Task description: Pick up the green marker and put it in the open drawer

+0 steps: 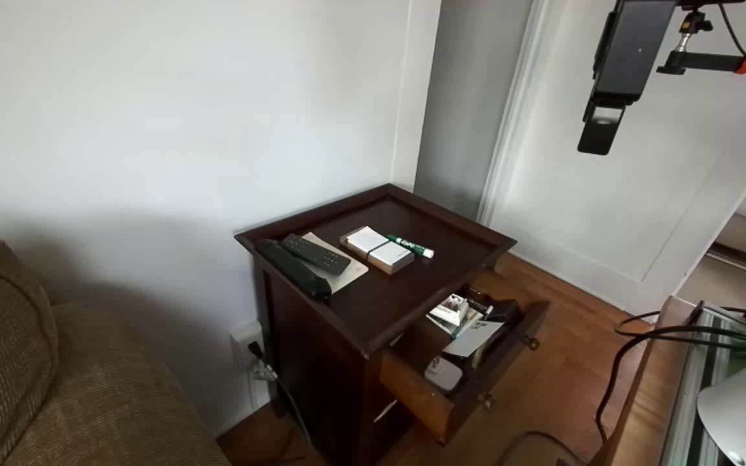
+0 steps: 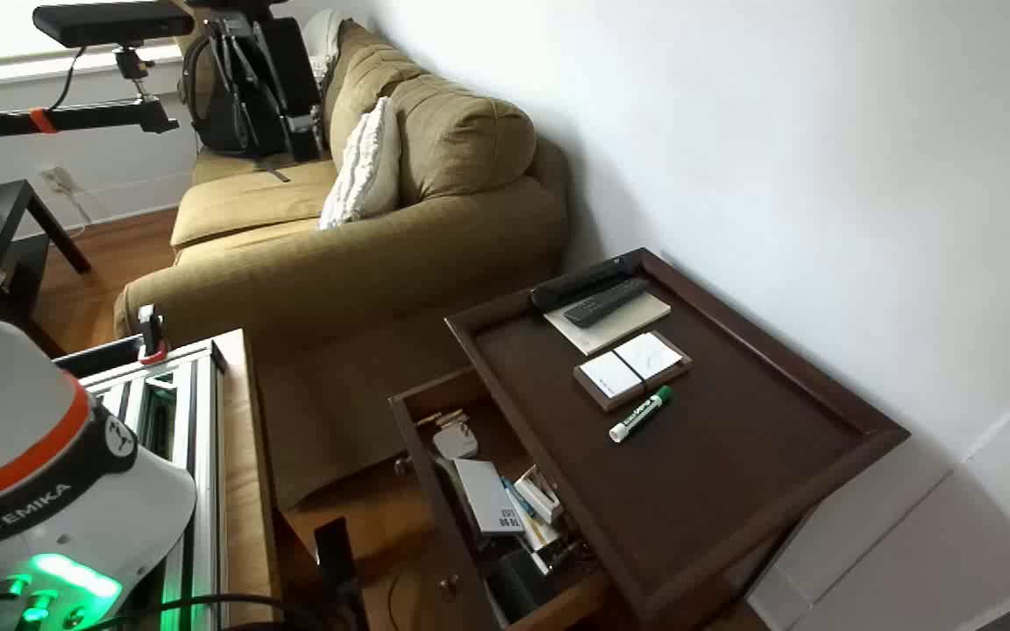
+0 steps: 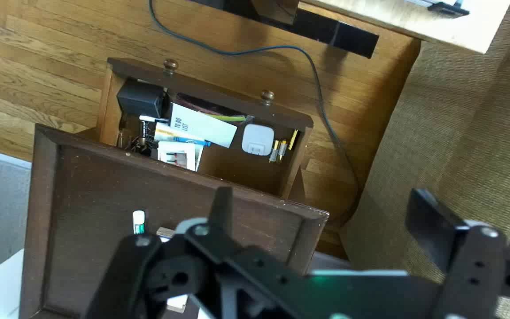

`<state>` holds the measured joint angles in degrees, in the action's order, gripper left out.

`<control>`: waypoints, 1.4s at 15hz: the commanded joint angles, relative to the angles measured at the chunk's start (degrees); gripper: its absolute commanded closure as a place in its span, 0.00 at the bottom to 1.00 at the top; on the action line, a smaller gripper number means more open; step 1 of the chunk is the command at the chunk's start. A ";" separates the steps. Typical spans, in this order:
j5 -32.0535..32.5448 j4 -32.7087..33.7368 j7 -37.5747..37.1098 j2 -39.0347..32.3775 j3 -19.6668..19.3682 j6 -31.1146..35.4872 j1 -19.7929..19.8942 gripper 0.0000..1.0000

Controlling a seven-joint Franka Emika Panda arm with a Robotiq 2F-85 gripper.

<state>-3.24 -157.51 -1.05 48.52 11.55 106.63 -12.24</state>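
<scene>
The green marker (image 1: 410, 246) lies on the dark wood side table's top beside a bundle of white cards; it also shows in an exterior view (image 2: 641, 414). In the wrist view only its white end and green label (image 3: 138, 221) show; my gripper hides the rest. The open drawer (image 1: 412, 391) is pulled out below the tabletop and holds several items; it also shows in an exterior view (image 2: 444, 397) and in the wrist view (image 3: 219, 98). My gripper (image 3: 321, 199) is open and empty, high above the table. Part of it shows at the top of both exterior views (image 1: 601, 137) (image 2: 302, 140).
The card bundle (image 2: 632, 366), a remote (image 1: 316, 254) and a long black bar (image 1: 292, 268) lie on the tabletop (image 2: 715, 491), which has a raised rim. A sofa (image 2: 365, 272) stands beside the table. The wooden robot bench (image 1: 642, 395) faces the drawer. A cable (image 3: 246, 52) crosses the floor.
</scene>
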 commanded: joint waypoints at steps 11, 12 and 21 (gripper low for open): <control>0.22 0.09 -0.22 -0.09 -0.28 -0.08 -0.32 0.00; 1.31 0.18 -1.43 -1.21 0.08 1.50 1.12 0.00; 17.13 0.82 0.07 -21.35 -3.27 30.83 12.86 0.00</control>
<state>9.73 -157.82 -3.02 36.26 10.36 129.55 -1.26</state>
